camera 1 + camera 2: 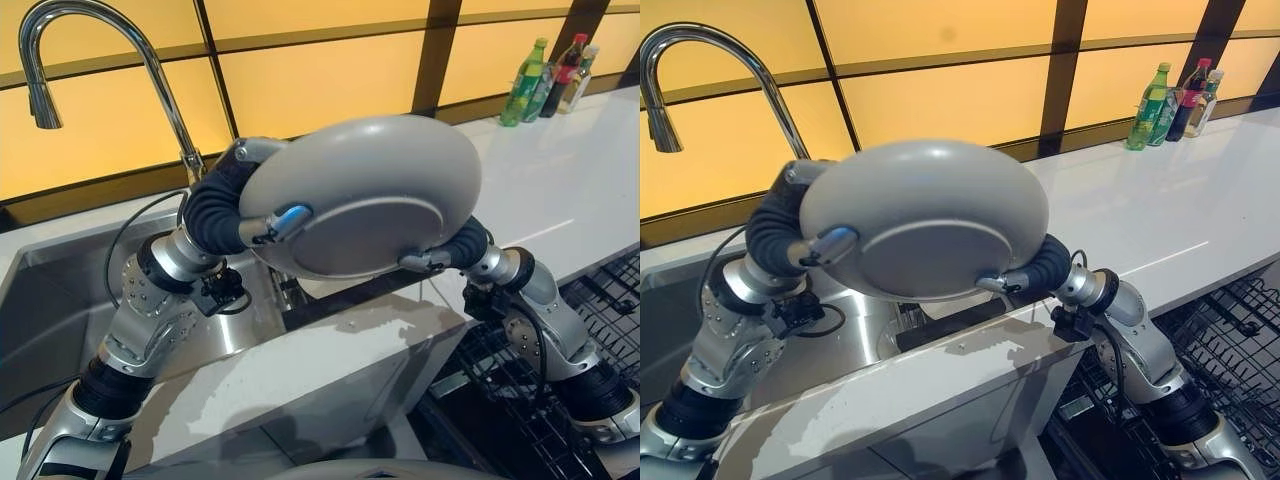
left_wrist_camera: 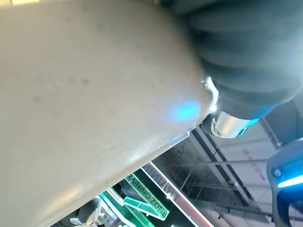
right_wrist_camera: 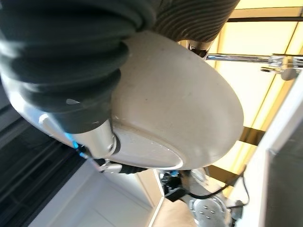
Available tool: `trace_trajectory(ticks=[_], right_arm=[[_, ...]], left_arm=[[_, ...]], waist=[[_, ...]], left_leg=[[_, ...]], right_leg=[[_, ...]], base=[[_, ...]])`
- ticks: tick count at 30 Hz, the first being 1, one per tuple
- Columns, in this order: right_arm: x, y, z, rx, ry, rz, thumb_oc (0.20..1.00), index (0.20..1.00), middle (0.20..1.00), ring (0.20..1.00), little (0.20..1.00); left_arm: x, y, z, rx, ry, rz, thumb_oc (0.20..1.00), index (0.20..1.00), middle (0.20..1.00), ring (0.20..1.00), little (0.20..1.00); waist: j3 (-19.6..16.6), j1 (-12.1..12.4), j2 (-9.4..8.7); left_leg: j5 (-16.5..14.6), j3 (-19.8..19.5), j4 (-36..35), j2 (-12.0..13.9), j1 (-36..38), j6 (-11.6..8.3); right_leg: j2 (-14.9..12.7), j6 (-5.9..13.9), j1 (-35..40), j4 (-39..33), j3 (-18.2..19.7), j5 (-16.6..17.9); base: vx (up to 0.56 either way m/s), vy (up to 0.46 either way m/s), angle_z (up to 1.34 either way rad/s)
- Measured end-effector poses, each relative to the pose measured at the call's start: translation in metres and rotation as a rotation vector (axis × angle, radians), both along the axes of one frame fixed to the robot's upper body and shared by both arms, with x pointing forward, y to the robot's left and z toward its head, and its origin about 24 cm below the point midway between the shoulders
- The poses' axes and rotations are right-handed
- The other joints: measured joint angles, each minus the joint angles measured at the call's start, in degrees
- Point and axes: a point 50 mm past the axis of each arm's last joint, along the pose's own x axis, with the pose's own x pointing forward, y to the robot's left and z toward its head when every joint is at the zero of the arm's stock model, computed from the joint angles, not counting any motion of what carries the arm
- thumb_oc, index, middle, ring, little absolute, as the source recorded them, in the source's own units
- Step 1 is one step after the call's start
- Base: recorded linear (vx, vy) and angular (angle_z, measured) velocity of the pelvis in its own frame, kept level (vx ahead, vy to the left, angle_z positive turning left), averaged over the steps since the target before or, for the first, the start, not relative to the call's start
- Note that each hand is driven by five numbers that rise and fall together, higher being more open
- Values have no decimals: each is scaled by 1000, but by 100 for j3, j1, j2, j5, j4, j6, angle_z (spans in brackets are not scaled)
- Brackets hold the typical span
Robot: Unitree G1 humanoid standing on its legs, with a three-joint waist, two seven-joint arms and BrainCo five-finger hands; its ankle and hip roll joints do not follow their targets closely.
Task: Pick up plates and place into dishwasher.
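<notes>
A grey round plate [image 1: 370, 195] is held up above the sink's edge, its underside facing me. My left hand [image 1: 278, 226] clamps its left rim, thumb on the underside and fingers hidden behind. At the lower right rim my right hand [image 1: 432, 259] is closing the same way, its thumb lying on the underside. In the left wrist view the plate [image 2: 85, 94] sits right against the left hand [image 2: 227, 124]. The right wrist view shows the plate [image 3: 180, 109] pressed against the right hand [image 3: 97, 138]. The dishwasher's dark wire rack [image 1: 600, 310] stands pulled out at the lower right.
A steel sink [image 1: 60, 300] with a tall curved faucet [image 1: 100, 40] lies at the left. The white counter [image 1: 560, 170] runs to the right, with three bottles [image 1: 550, 75] at its far end. A counter edge [image 1: 330, 370] crosses below the plate.
</notes>
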Motion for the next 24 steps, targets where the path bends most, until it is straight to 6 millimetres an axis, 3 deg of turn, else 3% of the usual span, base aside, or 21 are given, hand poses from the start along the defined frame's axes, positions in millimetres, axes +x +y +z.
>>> trace_trajectory(ticks=[14, 15, 16, 18, 24], right_arm=[[-5, 0, -5, 66, 26, -98, 200, 200, 200, 200, 200], [-6, 0, -5, 70, 23, -108, 200, 200, 200, 200, 200], [-6, -1, -6, 73, 26, -117, 200, 200, 200, 200, 200], [-9, -1, -8, 77, 31, -132, 200, 200, 200, 200, 200], [-10, -9, -4, 108, 4, -256, 200, 200, 200, 200, 200]], left_arm=[[6, 0, -4, -4, 52, 21, 209, 209, 209, 209, 209], [6, 0, -4, -7, 58, 26, 325, 325, 325, 325, 325], [7, 0, -4, -9, 66, 31, 498, 498, 498, 498, 498], [8, 1, -8, -8, 91, 46, 1000, 1000, 1000, 1000, 1000], [17, 6, -22, 4, 148, 205, 1000, 1000, 1000, 1000, 1000]], waist=[[-13, -106, 21], [-16, -129, 25], [-18, -143, 29], [-29, -153, 45], [-37, -180, 51]], left_leg=[[-1, 43, 0, 27, 0, -3], [-1, 43, 1, 30, 0, -4], [-1, 47, 0, 33, 2, -4], [-7, 76, 1, 41, 13, -12], [-25, 141, 2, 78, 68, -37]], right_leg=[[24, -12, -11, 0, 56, 8], [28, -11, -12, 0, 68, 7], [30, -10, -15, 0, 78, 7], [39, -10, -18, 0, 92, 7], [85, -13, -8, 1, 135, 8]], base=[[-10, -32, -1], [-33, -77, -1], [-34, -83, -2], [-33, -92, -7], [-30, -106, -6]])
